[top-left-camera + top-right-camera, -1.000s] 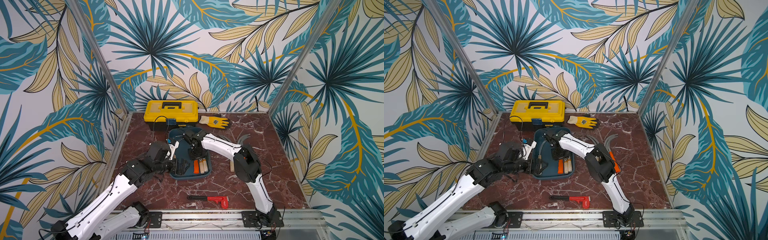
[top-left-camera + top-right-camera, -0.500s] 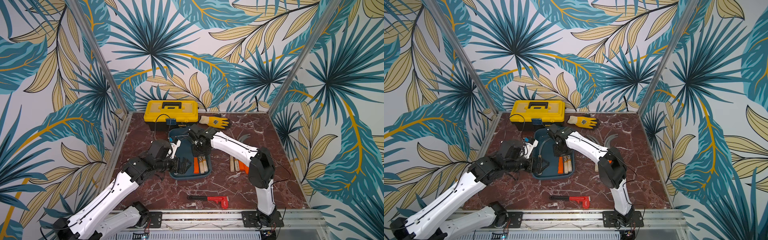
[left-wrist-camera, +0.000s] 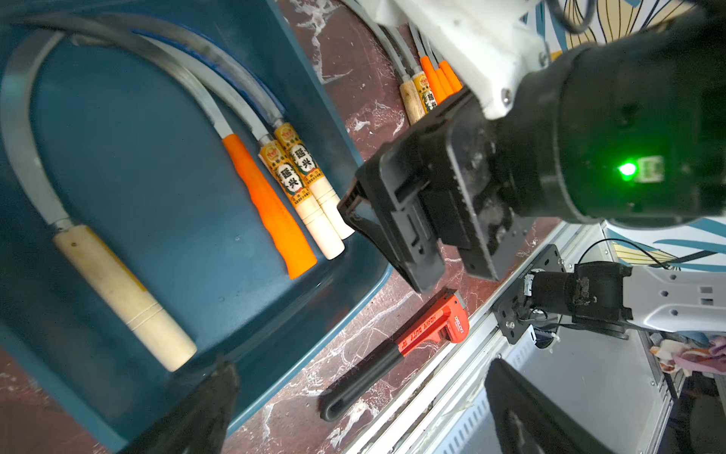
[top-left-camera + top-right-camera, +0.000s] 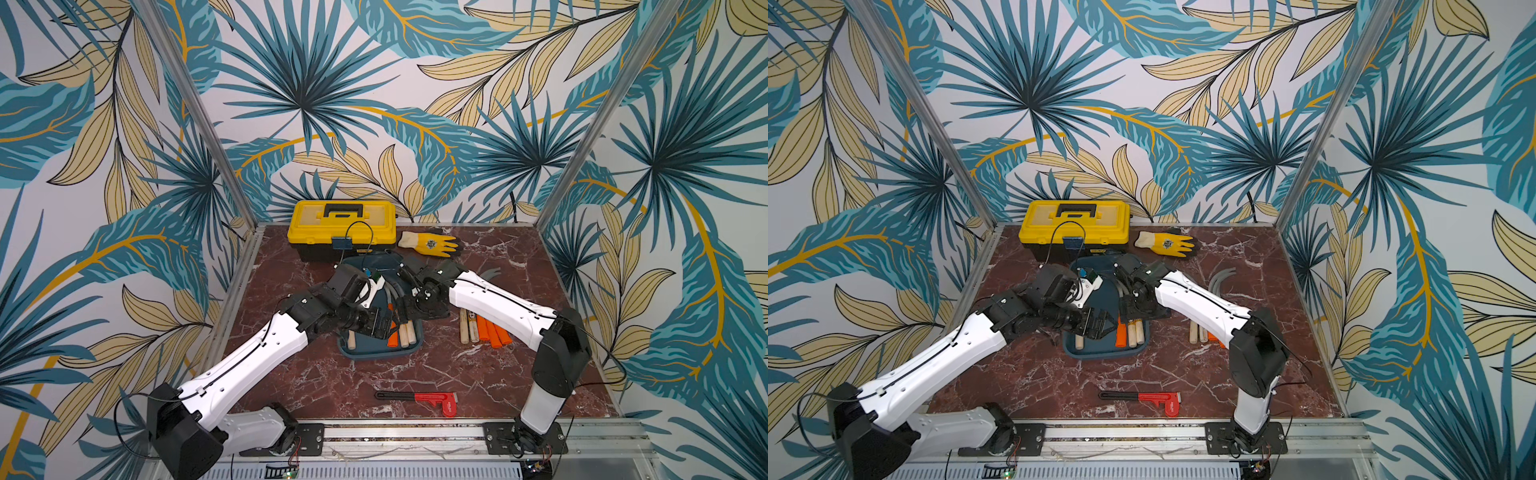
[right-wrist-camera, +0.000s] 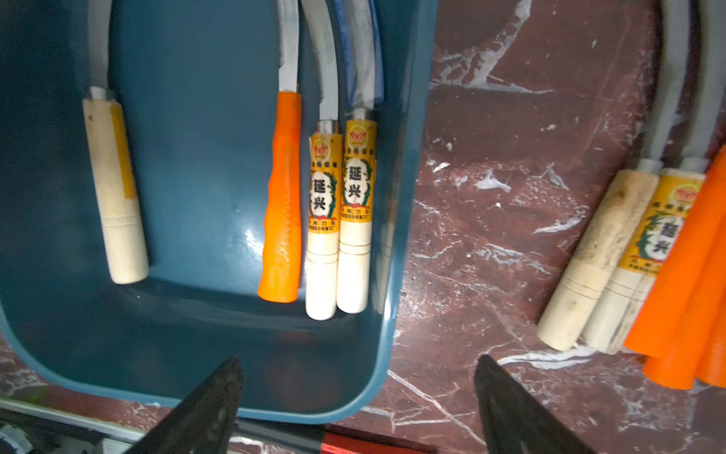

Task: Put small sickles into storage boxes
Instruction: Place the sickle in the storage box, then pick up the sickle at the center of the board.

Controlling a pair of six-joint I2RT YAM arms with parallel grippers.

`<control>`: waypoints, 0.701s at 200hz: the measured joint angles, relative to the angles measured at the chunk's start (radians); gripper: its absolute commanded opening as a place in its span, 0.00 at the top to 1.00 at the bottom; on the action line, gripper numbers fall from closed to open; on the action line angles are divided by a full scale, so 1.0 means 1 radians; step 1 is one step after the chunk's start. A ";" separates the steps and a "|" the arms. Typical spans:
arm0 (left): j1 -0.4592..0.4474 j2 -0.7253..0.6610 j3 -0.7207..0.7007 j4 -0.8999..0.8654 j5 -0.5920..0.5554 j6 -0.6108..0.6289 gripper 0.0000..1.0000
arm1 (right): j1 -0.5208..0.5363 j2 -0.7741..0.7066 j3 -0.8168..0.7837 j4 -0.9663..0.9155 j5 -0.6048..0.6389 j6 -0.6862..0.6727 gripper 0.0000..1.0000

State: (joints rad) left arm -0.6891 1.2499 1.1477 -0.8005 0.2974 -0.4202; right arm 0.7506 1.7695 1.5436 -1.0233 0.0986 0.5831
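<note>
- In both top views the teal tray sits mid-desk in front of a yellow toolbox, but the left arm and right arm crowd over it and hide most of what it holds
- The right wrist view opens it up: four sickles lie in the tray, a plain wooden-handled sickle on its own, then an orange-handled sickle lying against two labelled wooden-handled sickles by the tray wall
- There the right jaws stand wide with nothing between them, one side over the tray rim, the other over bare desk
- The left wrist view shows the left jaws wide and empty too, above the tray's corner; only this view catches the right jaws from the side, hanging just above the labelled handle ends
- A bundle of loose sickles lies on the desk just right of the tray, outside it
- A red pipe wrench lies near the front rail; the yellow glove shows only from above
</note>
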 measured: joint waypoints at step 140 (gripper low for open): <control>-0.070 0.325 0.166 0.117 0.011 -0.002 0.01 | -0.211 -0.244 -0.307 0.010 0.006 0.015 0.01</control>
State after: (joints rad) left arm -0.7589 1.5753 1.3136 -0.6834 0.3088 -0.4217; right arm 0.5392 1.5257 1.2366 -1.0134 0.1043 0.5980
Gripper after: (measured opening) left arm 0.995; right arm 0.994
